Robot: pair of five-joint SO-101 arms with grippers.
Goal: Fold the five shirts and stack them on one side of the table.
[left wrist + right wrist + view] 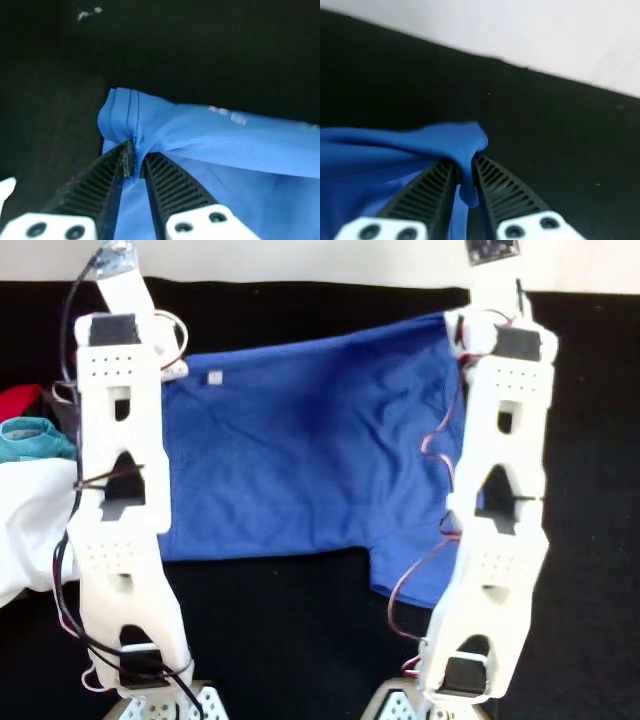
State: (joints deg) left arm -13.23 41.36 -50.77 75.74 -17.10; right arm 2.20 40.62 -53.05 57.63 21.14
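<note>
Fold in hand on blue shirt [310,460], spread flat on black table [280,640]; left gripper [138,159] clamped on one far corner; right gripper [464,167] pinching the other; next likely: draw both corners evenly toward near hem.

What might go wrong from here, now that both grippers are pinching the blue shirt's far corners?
1. The left gripper holds just a bunched bit of the blue shirt hem at its fingertips; a pull may slip it free.
2. The right gripper likewise pinches a thin corner, so the fold might go uneven.
3. The white shirt and teal shirt lie nearby and might get dragged.
</note>
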